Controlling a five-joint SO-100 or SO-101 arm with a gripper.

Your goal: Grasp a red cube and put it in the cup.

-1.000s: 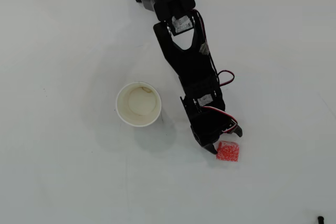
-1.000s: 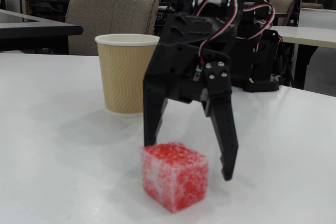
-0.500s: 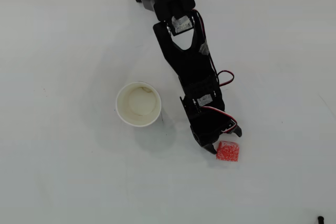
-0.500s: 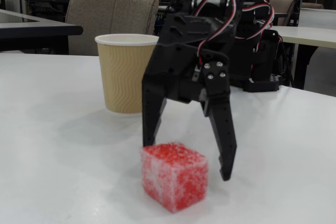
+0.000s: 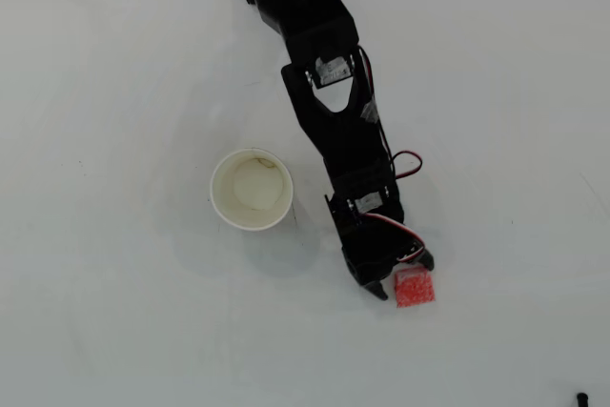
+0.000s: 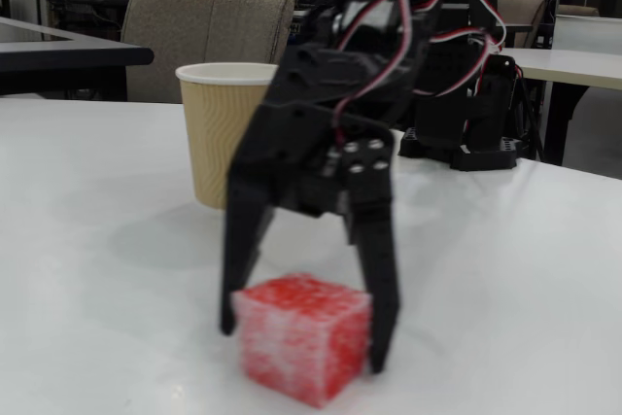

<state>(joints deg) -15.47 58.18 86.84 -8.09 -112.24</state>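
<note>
The task is judged to be at its grasping step, with nothing yet delivered. In the fixed view the gripper is seen lowered over the red cube, its two fingers spread apart and standing one on each side of the cube: the left finger is placed just beside the cube's left face, and the right finger is placed at its right edge. The tips are brought down nearly to the white table, on which the cube rests. The fingers are therefore taken to be released, not clenched; whether either pad is already touching the cube cannot be told, as this view is blurred. In the overhead view the cube is seen at the gripper, with one dark fingertip shown just beside it on the side facing the cup; the other fingertip is seen at the cube's upper right corner. The cup is found standing upright, well apart from the fingers, to their left and behind them in the fixed view, and its inside is shown empty from above. What is done, then, is the approach and the straddling of the cube. What is left is judged to be the closing of the fingers on the cube, the lift, the carry across to the cup, and the release over its open mouth.
</note>
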